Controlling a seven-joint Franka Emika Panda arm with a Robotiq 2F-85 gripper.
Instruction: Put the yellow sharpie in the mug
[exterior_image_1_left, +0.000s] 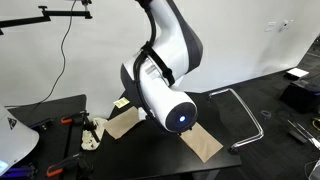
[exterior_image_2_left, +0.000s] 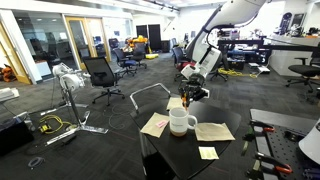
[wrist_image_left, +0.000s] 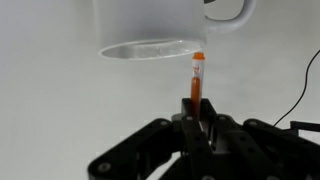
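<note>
Black gripper (wrist_image_left: 196, 118) fingers filled the bottom of the wrist view, pinched tight on the yellow sharpie (wrist_image_left: 196, 82). The pen stood straight out from them, darker end down at the grip. Its tip reached right up to the rim of the mug (wrist_image_left: 150, 22), on the handle side. Whether it was over the opening or just outside was hard to call. In an exterior view the gripper (exterior_image_2_left: 193, 95) hung directly above the white mug (exterior_image_2_left: 182, 122), close over it, pointing mostly sideways. That mug sat on the dark table (exterior_image_2_left: 165, 165) between a pink note (exterior_image_2_left: 154, 125) and a tan sheet (exterior_image_2_left: 214, 131), with a small yellow note (exterior_image_2_left: 208, 153) nearer the camera. In an exterior view the big white arm (exterior_image_1_left: 165, 85) blocked the mug completely.
</note>
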